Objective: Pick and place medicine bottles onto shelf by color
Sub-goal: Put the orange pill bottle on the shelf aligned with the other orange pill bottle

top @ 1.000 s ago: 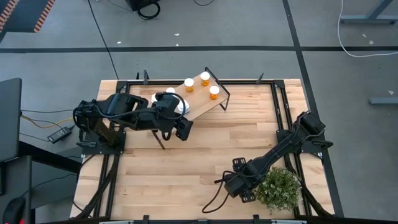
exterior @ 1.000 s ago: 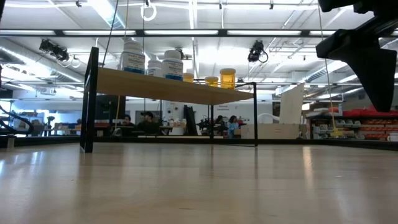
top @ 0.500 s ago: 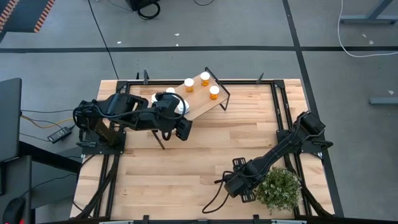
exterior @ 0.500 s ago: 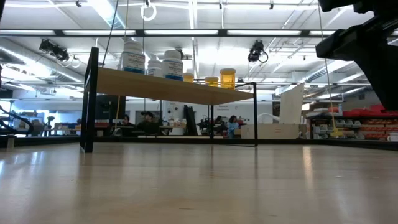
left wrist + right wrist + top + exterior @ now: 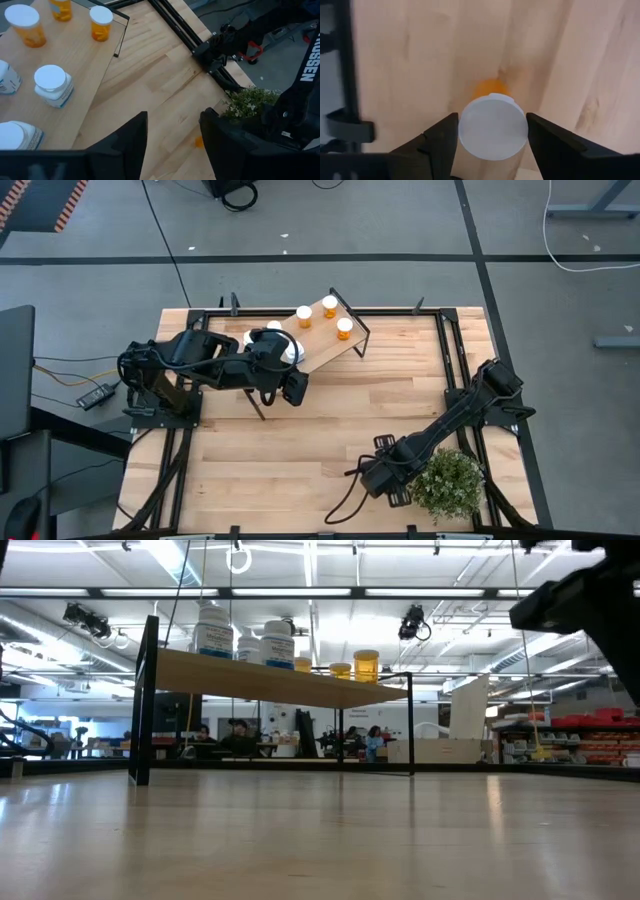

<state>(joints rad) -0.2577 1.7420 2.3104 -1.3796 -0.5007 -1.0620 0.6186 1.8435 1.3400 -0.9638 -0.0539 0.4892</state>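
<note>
Compared with the earlier low view, the right arm is in the same place with its gripper's jaws closer together, while nothing on the shelf (image 5: 318,332) has shifted. At the near right of the bench (image 5: 330,430), beside the potted plant (image 5: 447,484), the right gripper (image 5: 491,132) is straddling the last orange bottle (image 5: 492,125) from above; its jaws are standing on either side of the white cap, and they are already pressing on it. Three orange bottles (image 5: 329,306) are already standing at the shelf's far end and the white bottles (image 5: 52,85) at its near end, so sorting appears almost finished. The left gripper (image 5: 172,131) is hanging over the near end of the shelf with its jaws apart and nothing between them. This fourth orange bottle most likely belongs with the orange group.
</note>
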